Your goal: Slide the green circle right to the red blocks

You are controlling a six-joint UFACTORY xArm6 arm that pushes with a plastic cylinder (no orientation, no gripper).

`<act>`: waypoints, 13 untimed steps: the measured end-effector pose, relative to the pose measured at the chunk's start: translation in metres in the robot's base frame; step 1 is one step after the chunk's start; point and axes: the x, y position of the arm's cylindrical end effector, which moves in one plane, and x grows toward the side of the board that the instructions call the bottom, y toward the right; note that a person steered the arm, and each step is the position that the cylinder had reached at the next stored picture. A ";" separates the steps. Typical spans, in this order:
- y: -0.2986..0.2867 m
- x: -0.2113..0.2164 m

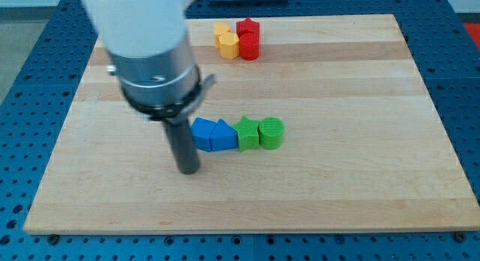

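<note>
We're in a robotics lab: a pale wooden bench (337, 178) sits on a blue perforated mounting plate (30, 103) studded with regular holes, a bulky white and grey robot arm (150, 58) hangs over it, and small coloured blocks (236, 133) lie about.

Pale wooden board (337, 178) with lengthwise grain fills most of view. Blue perforated metal surface (30, 81) with regular hole grid surrounds it on all sides. Even, bright overhead light, soft shadows. No walls visible.
</note>
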 end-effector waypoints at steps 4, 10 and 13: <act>0.107 -0.020; 0.109 -0.126; 0.070 -0.133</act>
